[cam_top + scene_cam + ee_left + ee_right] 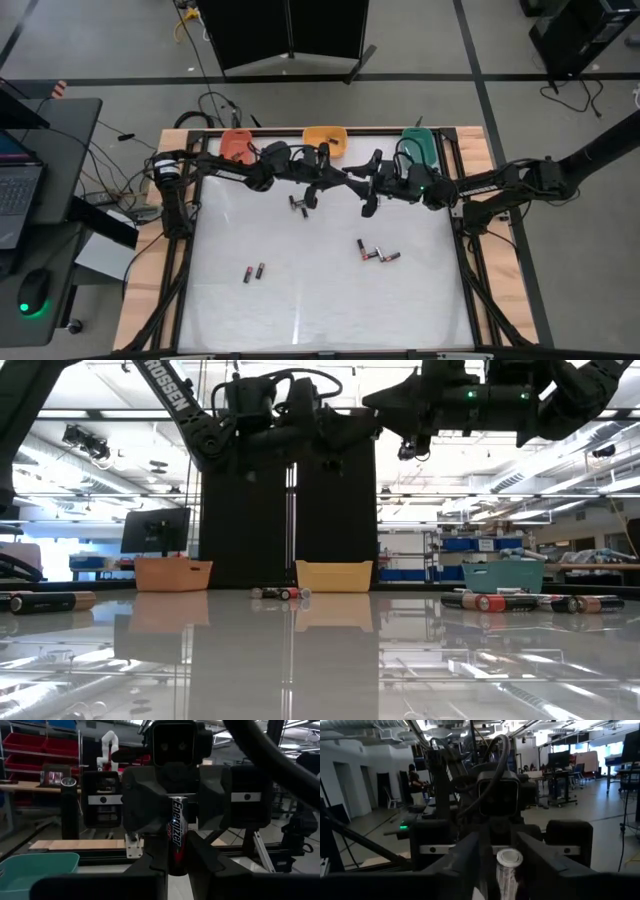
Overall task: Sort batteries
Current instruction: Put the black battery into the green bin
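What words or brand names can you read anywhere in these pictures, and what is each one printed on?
"Energizer": runs along the battery held upright between the left gripper's fingers, in the left wrist view.
"ROSSEN": white letters on a dark robot arm link in the low view; the start of the word is cut off by the picture's top edge.
The batteries on the table carry markings too small to read.

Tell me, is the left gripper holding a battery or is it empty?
Holding: the left gripper has a battery clamped between its fingers.
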Action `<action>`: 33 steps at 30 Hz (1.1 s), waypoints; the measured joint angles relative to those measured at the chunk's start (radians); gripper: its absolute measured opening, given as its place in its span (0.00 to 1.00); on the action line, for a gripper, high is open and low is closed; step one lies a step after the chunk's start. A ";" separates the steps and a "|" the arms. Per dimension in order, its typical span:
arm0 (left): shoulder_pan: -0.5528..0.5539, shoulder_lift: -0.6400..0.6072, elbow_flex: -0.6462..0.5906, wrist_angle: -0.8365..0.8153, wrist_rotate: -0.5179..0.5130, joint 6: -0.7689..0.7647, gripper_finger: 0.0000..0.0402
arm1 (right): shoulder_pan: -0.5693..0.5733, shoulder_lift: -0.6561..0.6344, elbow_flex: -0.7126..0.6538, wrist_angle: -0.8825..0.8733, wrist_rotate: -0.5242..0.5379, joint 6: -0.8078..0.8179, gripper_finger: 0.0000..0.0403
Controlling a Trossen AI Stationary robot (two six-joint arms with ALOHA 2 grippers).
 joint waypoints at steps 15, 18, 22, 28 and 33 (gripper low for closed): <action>0.000 -0.002 0.004 0.004 -0.008 -0.004 0.22 | 0.000 -0.001 0.002 0.019 0.029 -0.074 0.16; 0.006 -0.002 0.003 -0.010 -0.008 0.029 0.32 | -0.001 -0.016 0.025 0.019 0.044 -0.102 0.16; 0.047 -0.020 0.003 -0.060 -0.004 0.107 0.38 | -0.019 -0.077 0.096 -0.111 0.078 -0.178 0.16; 0.123 -0.080 0.002 -0.201 0.019 0.139 0.39 | -0.089 -0.195 0.247 -0.576 0.187 -0.227 0.16; 0.135 -0.150 0.002 -0.290 0.010 0.230 0.39 | -0.197 -0.250 0.311 -0.958 0.318 -0.164 0.16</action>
